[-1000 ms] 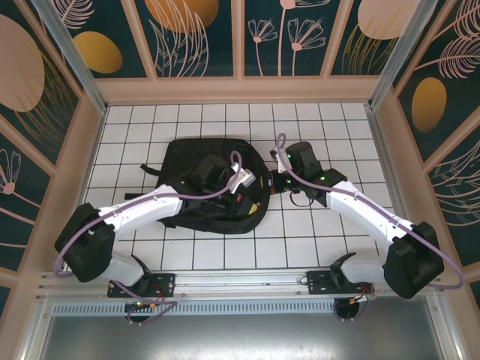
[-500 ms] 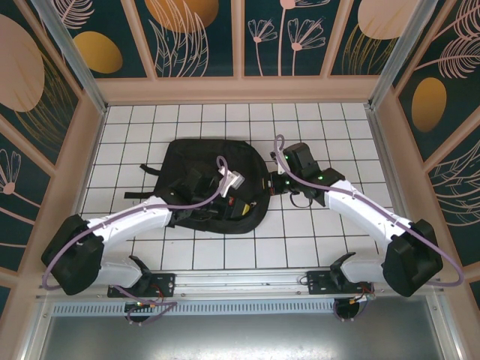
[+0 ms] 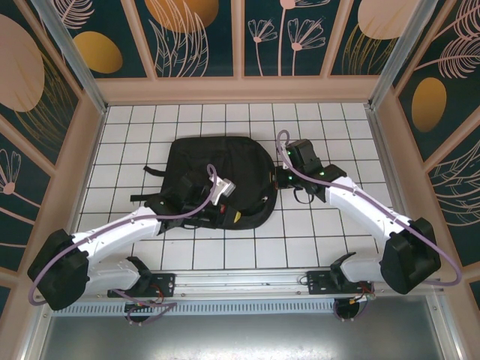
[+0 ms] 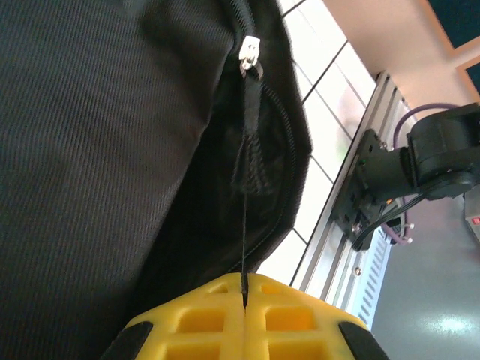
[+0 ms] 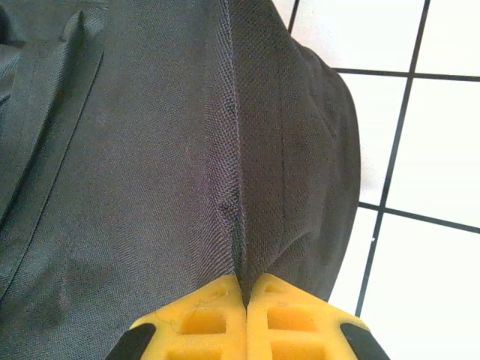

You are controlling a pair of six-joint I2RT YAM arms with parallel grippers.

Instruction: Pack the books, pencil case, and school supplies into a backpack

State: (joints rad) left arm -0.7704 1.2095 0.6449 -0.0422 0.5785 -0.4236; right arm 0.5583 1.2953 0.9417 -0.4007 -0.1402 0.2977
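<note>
Backpack [image 3: 217, 161] lies flat on the white gridded table [image 3: 315, 247], a little toward 9 o'clock from its centre, straps trailing off at 9 o'clock. Both grippers meet it.

From the left wrist camera, the left gripper [image 4: 244, 281] is clenched, its yellow fingers [image 4: 202, 315] pressed together on the thin end of the zip pull [image 4: 251, 157]. The pull runs straight from the fingers to the slider [image 4: 250, 56], with the zip's seam curving beside it. In the top view this arm reaches over the bag's near edge, at about 5 o'clock on the bag; the exact spot is hard to make out there, black on black.

The right gripper [image 5: 245, 283] is also clenched, pinching a raised fold of the bag's black cloth. It sits at the bag's 3 o'clock edge, with bare tiles just beside it.

An aluminium rail [image 3: 247, 281] carries the two arm bases at 6 o'clock. Dark teal panels [image 3: 285, 37] with pale flower and leaf drawings, framed in peach, close off the other three sides.
</note>
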